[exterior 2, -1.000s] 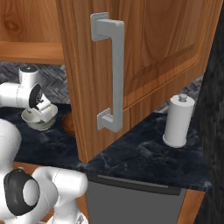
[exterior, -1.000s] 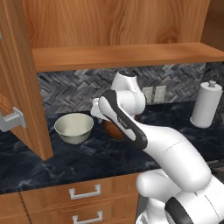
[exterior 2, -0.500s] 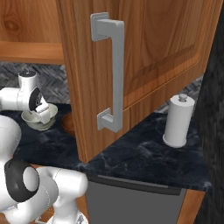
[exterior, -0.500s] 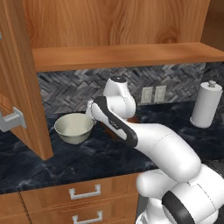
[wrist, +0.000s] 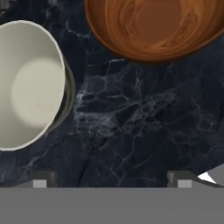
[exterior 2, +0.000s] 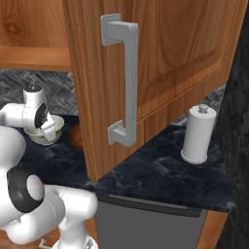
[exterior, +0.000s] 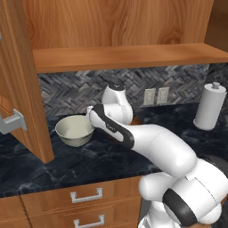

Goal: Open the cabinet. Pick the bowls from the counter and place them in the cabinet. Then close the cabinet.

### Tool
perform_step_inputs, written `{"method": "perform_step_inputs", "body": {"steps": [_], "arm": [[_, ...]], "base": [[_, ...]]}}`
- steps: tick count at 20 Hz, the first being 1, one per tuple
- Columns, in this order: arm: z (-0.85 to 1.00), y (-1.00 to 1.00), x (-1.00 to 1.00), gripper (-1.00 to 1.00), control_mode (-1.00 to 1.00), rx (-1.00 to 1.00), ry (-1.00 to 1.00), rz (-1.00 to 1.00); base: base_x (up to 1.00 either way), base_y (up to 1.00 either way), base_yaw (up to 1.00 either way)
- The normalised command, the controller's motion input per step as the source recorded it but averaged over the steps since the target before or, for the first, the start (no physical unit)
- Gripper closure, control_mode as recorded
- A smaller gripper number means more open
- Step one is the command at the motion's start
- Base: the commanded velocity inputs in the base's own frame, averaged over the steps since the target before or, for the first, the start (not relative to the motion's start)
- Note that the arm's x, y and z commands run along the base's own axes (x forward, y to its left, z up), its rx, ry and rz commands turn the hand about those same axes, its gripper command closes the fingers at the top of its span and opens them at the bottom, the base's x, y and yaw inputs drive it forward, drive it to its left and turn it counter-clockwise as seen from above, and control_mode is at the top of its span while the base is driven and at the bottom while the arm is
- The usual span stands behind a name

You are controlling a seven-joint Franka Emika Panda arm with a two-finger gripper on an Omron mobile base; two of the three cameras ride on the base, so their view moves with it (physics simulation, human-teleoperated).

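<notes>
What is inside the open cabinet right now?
The cabinet shelf looks bare where visible; both bowls, the cream bowl and wooden bowl, sit on the counter. Its far left is hidden by the door.

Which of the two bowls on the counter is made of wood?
The reddish-brown bowl, lying beside the pale cream bowl, which is glazed ceramic.
</notes>
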Motion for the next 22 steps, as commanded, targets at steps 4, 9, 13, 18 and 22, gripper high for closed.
{"method": "perform_step_inputs", "body": {"steps": [4, 9, 13, 18, 22], "arm": [[-0.24, 0.04, 0.19, -1.00, -1.00, 0.03, 0.00, -0.07], [-0.21, 0.06, 0.20, -1.00, -1.00, 0.00, 0.00, -0.07], [-0.18, 0.16, 0.19, -1.00, -1.00, 0.00, -0.01, -0.08], [-0.17, 0.11, 0.22, -1.00, -1.00, 0.00, 0.00, -0.07], [-0.16, 0.07, 0.18, -1.00, -1.00, 0.00, 0.00, -0.04]], "base": [[0.00, 0.00, 0.00], [0.00, 0.00, 0.00], [0.00, 0.00, 0.00], [0.00, 0.00, 0.00], [0.00, 0.00, 0.00]]}}
